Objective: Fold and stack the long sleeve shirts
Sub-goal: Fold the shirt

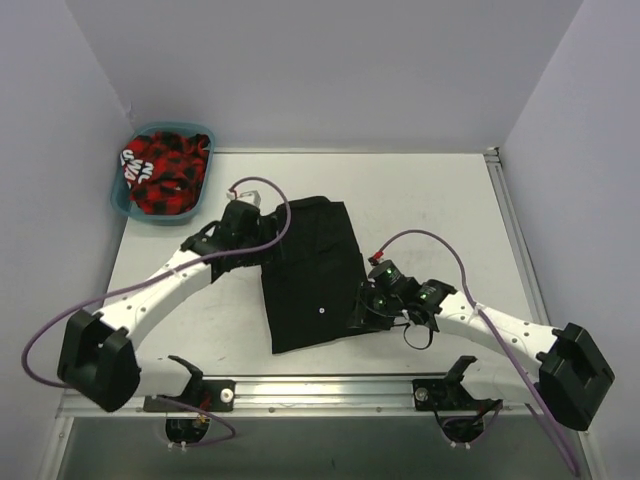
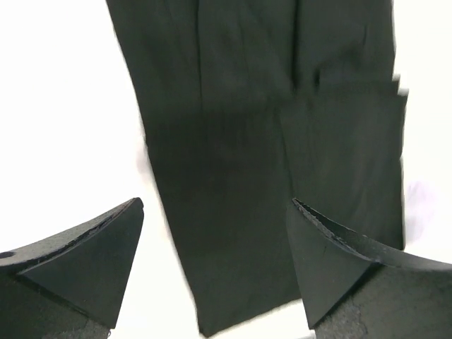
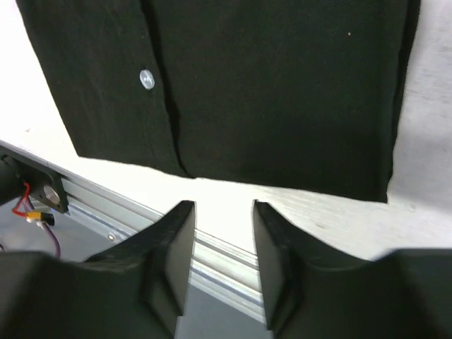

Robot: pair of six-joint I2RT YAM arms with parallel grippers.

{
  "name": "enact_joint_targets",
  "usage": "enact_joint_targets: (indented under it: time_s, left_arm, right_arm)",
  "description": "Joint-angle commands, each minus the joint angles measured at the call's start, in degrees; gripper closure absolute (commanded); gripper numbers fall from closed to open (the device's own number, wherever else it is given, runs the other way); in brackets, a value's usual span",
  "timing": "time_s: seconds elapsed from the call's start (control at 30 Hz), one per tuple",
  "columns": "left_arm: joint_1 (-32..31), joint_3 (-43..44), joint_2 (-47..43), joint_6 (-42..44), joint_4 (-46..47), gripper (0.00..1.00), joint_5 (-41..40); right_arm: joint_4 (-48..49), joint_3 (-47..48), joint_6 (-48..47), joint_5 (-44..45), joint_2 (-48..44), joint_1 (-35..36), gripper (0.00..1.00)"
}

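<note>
Left fingers (image 2: 85, 261) spread wide over the black shirt's (image 1: 310, 275) far-left corner, right fingers (image 3: 166, 261) parted beside its right edge. Both are empty, we judge to leave the fold undisturbed. The shirt lies flat on the bench (image 1: 430, 200).

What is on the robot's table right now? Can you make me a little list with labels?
Shirt: black shirt, folded into a rough rectangle, lying flat on the table
Button: one small pale button shows on the shirt
Left gripper: open, over the shirt, holding nothing
Right gripper: open a little, just off the shirt's edge, holding nothing
Basket: teal basket at the far left corner
In the basket: red and black checked cloth
</note>
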Motion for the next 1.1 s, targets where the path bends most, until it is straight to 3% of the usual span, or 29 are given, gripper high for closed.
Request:
enact_joint_targets:
  time_s: [0.0,0.1,0.2,0.37,0.53,0.67,0.8,0.9,1.07]
  left_arm:
    - [2.79,8.54,8.11,2.54,3.25,0.12,3.67]
    - [0.34,6.46,8.39,-0.98,6.30,0.13,8.50]
    - [-2.84,-1.36,5.14,-3.09,10.88,0.13,7.64]
    - [-4.76,-8.76,1.46,-8.36,13.17,0.18,9.93]
    - [-15.82,-16.31,-6.28,-12.75,14.75,0.23,9.75]
    - [-20.23,-22.55,-10.16,-20.13,21.42,0.38,13.18]
    - [-22.44,-24.41,-7.44,-20.94,22.93,0.58,11.42]
    - [-22.88,-23.62,-3.23,-20.59,25.56,0.65,12.30]
    - [-24.11,-22.30,3.37,-20.85,26.54,0.67,12.74]
  right_arm:
    - [5.48,-1.43,5.97,3.06,1.76,0.80,0.65]
    - [13.28,-4.67,7.03,0.88,1.67,0.80,0.67]
    - [20.67,-7.13,7.29,-2.63,2.55,0.89,0.67]
    - [23.43,-9.16,7.99,-3.44,6.41,-0.16,0.69]
    - [27.38,-9.96,7.47,-6.51,6.77,-1.39,0.73]
    - [25.90,-7.59,4.23,-8.80,6.07,-0.69,0.77]
    - [25.18,-7.06,4.30,-10.38,6.77,-0.25,0.84]
    - [25.54,-6.79,3.96,-11.78,8.61,-0.25,0.89]
    - [25.54,-6.18,4.04,-13.72,12.48,0.01,0.93]
